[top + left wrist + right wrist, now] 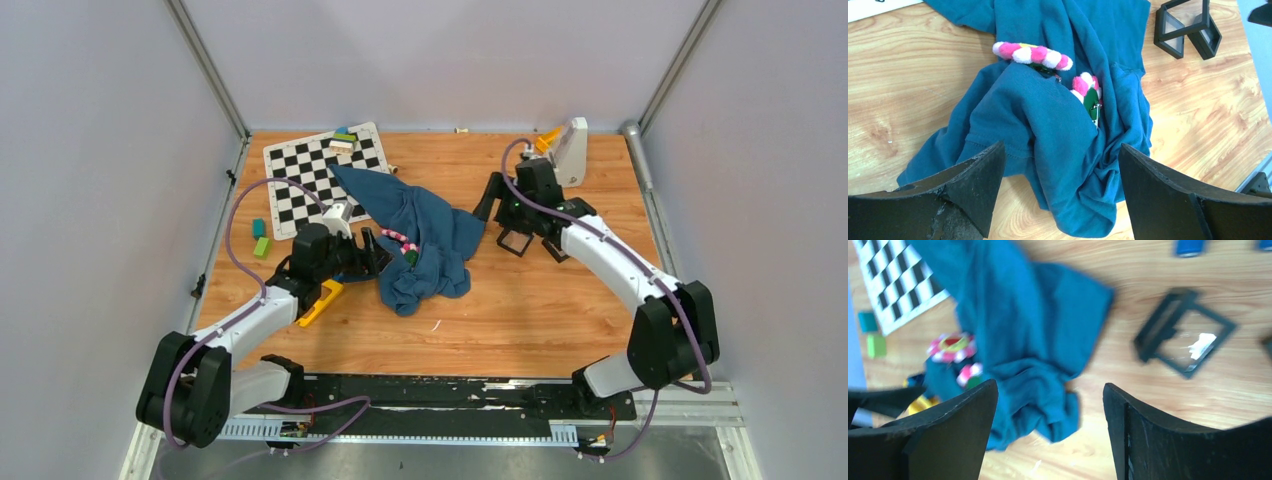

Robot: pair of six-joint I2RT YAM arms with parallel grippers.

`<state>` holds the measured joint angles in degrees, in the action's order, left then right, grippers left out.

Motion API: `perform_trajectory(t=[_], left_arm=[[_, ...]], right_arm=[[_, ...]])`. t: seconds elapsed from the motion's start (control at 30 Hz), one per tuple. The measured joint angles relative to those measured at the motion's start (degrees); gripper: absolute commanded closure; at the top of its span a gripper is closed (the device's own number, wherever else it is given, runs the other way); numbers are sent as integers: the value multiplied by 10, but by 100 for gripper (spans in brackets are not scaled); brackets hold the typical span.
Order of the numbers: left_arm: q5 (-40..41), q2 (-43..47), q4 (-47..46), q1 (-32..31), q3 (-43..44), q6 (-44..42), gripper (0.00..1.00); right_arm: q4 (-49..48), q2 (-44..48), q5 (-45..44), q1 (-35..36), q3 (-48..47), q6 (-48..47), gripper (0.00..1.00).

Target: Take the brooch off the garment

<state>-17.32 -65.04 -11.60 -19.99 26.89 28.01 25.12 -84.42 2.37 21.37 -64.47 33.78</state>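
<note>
We see the garment [1048, 130] as soft, matt teal knit cloth, creased, with a stitched hem. The brooch [1034, 54] on it has fuzzy, pompom-like pink and white petals. The table [913, 75] looks like smooth wood grain with a faint sheen. On the left gripper [1060, 147], the fingers [968, 195] are matt black, scuffed and grainy. The small frames [1183, 30] look like matt black plastic.

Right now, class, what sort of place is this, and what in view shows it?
Probably a robot test cell: plain grey panel walls enclose a wooden tabletop, two white-and-black robot arms stand at its near edge, and a crumpled blue garment lies on it.
</note>
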Motion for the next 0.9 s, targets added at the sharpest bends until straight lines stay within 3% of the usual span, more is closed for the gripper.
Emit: perform_trajectory(t=[0.17, 0.43, 0.53, 0.6, 0.67, 0.7, 0.77, 0.83, 0.9], left_arm=[[15, -4, 7, -2, 0, -1, 14], [27, -63, 23, -2, 14, 0, 18], [26, -96, 31, -2, 29, 0, 31], [27, -113, 35, -2, 39, 0, 45], [29, -124, 41, -2, 47, 1, 64], [31, -129, 46, -2, 51, -2, 75], [37, -135, 56, -2, 57, -2, 87], [48, -136, 68, -3, 61, -4, 97], [57, -134, 76, -3, 62, -5, 99]], right_arm=[[4, -6, 4, 88, -26, -1, 24], [-7, -153, 37, 141, -81, -3, 25], [-18, -197, 61, 148, -85, -2, 30], [-24, -211, 75, 149, -85, -2, 48], [-40, -216, 94, 148, -79, 0, 82], [-49, -216, 103, 148, -74, 3, 92], [-69, -215, 112, 148, -62, 0, 100], [-104, -198, 114, 148, -20, 3, 100], [-125, -163, 112, 148, 32, 2, 100]])
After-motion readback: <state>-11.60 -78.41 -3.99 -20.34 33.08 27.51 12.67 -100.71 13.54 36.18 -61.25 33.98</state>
